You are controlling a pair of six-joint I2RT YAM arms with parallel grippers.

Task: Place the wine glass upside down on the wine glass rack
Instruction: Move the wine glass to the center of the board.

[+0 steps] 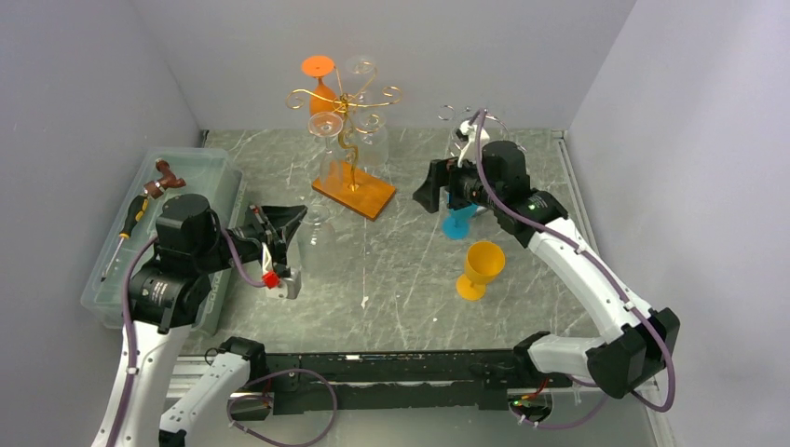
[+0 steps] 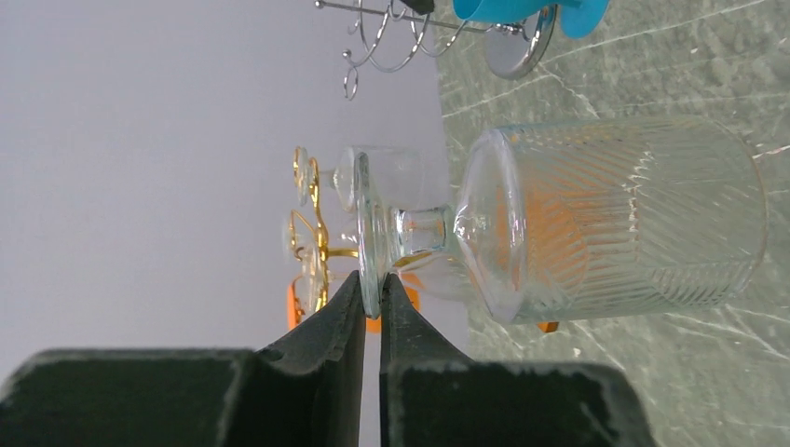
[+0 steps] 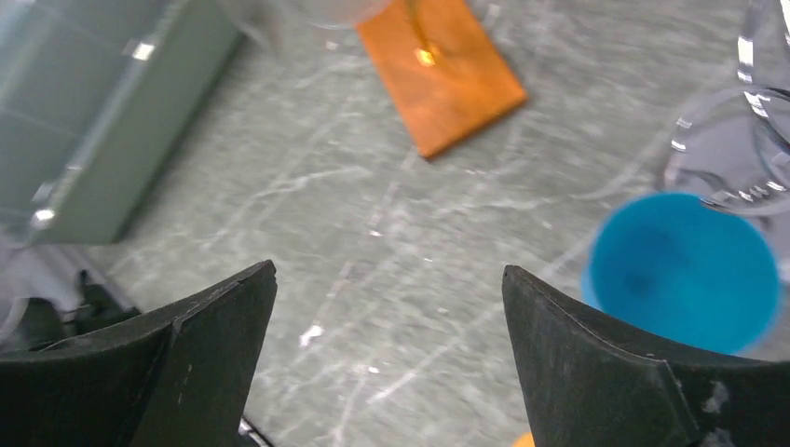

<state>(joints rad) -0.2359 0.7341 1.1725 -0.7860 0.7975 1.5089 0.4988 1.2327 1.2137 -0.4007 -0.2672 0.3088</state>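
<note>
A clear ribbed wine glass point(image 2: 606, 214) hangs upside down, foot up and bowl toward the table. My left gripper point(image 2: 373, 279) is shut on the rim of its foot. From above, that gripper point(image 1: 293, 223) and the glass point(image 1: 319, 244) sit left of centre. The gold wire wine glass rack point(image 1: 347, 102) stands on an orange base point(image 1: 354, 194) at the back. An orange glass point(image 1: 320, 84) and clear glasses point(image 1: 371, 135) hang on it. My right gripper point(image 1: 429, 191) is open with nothing in it point(image 3: 389, 279), just right of the rack base.
A blue glass point(image 1: 456, 223) stands upright under the right wrist, its bowl point(image 3: 685, 270) beside the right finger. A yellow goblet point(image 1: 482, 268) stands nearer. A silver wire rack point(image 1: 461, 121) is at the back right. A plastic bin point(image 1: 121, 279) with tools lies left.
</note>
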